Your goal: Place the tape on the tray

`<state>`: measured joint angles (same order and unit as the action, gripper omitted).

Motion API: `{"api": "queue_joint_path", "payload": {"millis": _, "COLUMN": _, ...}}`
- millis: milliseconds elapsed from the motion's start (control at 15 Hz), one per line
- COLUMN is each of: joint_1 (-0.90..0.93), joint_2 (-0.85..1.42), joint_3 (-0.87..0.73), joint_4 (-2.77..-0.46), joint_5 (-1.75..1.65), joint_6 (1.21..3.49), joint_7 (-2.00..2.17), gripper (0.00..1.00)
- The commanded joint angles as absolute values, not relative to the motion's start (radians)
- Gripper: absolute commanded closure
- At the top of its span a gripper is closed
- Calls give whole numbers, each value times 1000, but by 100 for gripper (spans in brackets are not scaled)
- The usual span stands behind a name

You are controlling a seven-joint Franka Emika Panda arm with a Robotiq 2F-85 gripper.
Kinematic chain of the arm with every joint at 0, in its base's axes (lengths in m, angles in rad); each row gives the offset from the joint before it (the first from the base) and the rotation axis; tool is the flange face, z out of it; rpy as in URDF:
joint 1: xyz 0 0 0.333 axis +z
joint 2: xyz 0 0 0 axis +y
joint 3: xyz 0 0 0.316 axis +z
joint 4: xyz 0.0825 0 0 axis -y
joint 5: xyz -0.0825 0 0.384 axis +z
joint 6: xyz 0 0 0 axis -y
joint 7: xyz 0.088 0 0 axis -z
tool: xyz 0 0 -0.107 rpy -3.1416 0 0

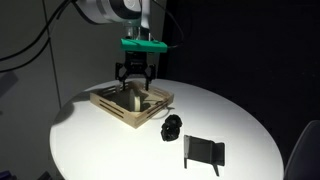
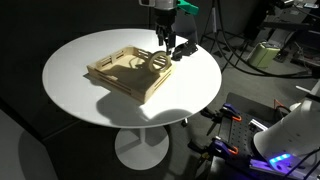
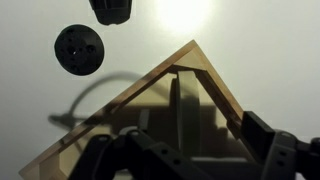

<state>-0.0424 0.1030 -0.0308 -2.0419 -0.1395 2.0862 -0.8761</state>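
Wooden tray (image 1: 152, 112) by the counter (image 1: 240, 120) edge | tape (image 3: 175, 110) upright inside it | I see end effector (image 1: 135, 82) spread wide above

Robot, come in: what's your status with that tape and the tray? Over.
Gripper open, hovering over the tray. Tape inside the tray, standing on edge. Black lump and black stand sit outside it, nothing in the way.
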Motion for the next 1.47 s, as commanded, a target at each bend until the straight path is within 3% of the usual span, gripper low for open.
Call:
{"api": "queue_joint_path", "payload": {"millis": 0, "joint_1": -54, "joint_2": 100, "joint_3": -30, "joint_4": -2013, "joint_5": -132, "joint_6": 2043, "joint_7": -891, "gripper": 0}}
{"api": "queue_joint_path", "payload": {"millis": 1400, "joint_1": -78, "joint_2": -224, "joint_3": -68, "joint_4": -2195, "joint_5": -129, "joint_6": 1740, "joint_7": 26, "gripper": 0}}
